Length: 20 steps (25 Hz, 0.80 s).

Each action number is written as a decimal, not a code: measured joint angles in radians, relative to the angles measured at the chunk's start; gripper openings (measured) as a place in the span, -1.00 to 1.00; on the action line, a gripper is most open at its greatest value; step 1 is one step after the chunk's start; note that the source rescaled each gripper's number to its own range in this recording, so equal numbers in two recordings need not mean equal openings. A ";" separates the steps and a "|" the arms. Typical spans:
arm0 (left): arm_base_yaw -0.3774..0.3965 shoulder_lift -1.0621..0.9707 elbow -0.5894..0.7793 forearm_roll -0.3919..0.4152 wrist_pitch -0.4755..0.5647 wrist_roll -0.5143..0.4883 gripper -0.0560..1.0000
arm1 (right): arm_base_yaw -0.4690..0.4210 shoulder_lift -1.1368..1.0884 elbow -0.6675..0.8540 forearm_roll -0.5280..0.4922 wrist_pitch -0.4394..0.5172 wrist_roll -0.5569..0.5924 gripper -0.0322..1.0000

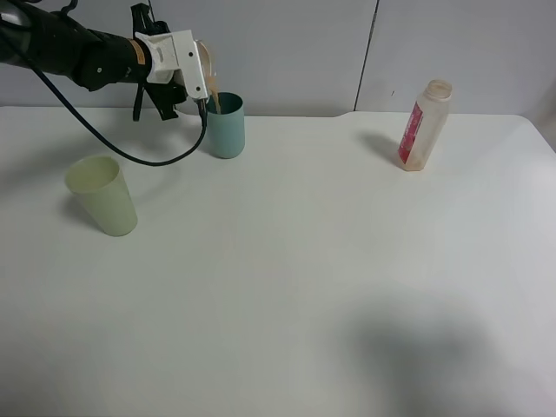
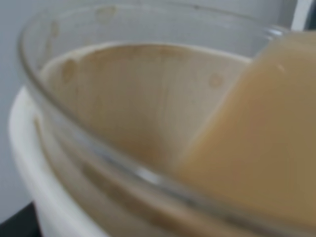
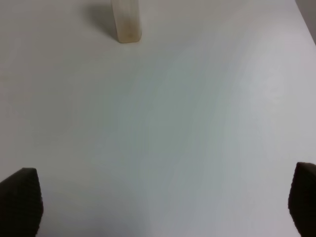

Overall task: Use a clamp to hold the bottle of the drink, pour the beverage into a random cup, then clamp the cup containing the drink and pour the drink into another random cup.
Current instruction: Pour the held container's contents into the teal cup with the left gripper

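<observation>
Bottle (image 1: 424, 124) emptied, set down. Your left gripper (image 1: 196, 76) clamps tipped cup (image 2: 59, 163), drink (image 2: 256, 143) streaming into teal tumbler (image 1: 227, 130); finish pour. Right gripper (image 3: 158, 197) open, idle.

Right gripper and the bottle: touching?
Apart. The right wrist view shows the right gripper open with bare table between it and the bottle; the exterior high view shows the bottle standing alone.

Tilted cup (image 1: 207, 62) over the tumbler (image 1: 226, 126) at back left, second tumbler (image 1: 103, 195) front-left of it, bottle (image 1: 424, 126) back right
</observation>
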 joint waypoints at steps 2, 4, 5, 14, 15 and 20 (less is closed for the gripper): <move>0.000 0.000 0.000 0.001 0.001 0.017 -0.89 | 0.000 0.000 0.000 0.000 0.000 0.000 1.00; 0.000 0.000 0.000 0.001 0.001 0.031 -0.89 | 0.000 0.000 0.000 0.000 0.000 0.000 1.00; 0.000 0.000 0.000 0.001 0.001 0.040 -0.89 | 0.000 0.000 0.000 0.000 0.000 0.000 1.00; 0.000 0.000 0.000 0.002 0.000 0.064 -0.89 | 0.000 0.000 0.000 0.000 0.000 0.000 1.00; 0.000 0.000 0.000 0.002 0.000 0.064 -0.89 | 0.000 0.000 0.000 0.000 0.000 0.000 1.00; 0.000 0.000 -0.002 0.002 -0.009 0.084 -0.89 | 0.000 0.000 0.000 0.000 0.000 0.000 1.00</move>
